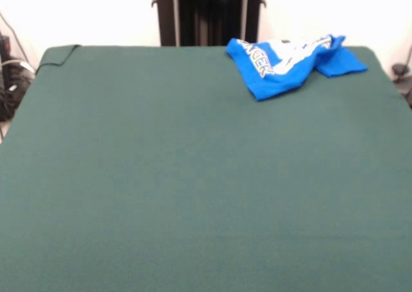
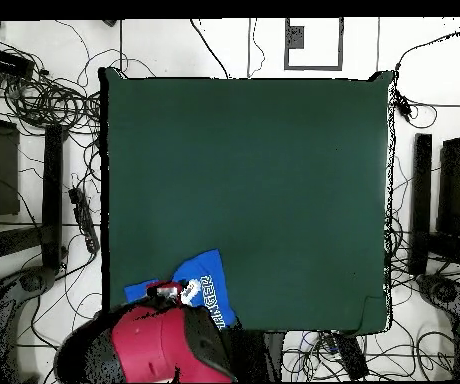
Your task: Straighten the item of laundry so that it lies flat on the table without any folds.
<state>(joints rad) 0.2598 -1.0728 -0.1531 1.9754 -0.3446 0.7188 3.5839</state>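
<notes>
Shirt: the small bright blue cotton T-shirt (image 1: 290, 63) with white lettering lies bunched and folded over itself at the far right corner of the big dark green cloth-covered table (image 1: 193, 176).
Arm: my red and black arm (image 2: 159, 345) sits drawn back over that corner, partly covering the shirt from above.
Gripper: I cannot tell whether it is open or closed.
Why: the shirt's crumpled heap needs spreading towards the table's middle, I judge.

T-shirt (image 1: 288, 65) on table's (image 1: 193, 189) far-right corner – (front view).

Front camera faces the pedestal (image 1: 207, 12) low across the table (image 1: 193, 176); overhead looks straight down; both share the table.
</notes>
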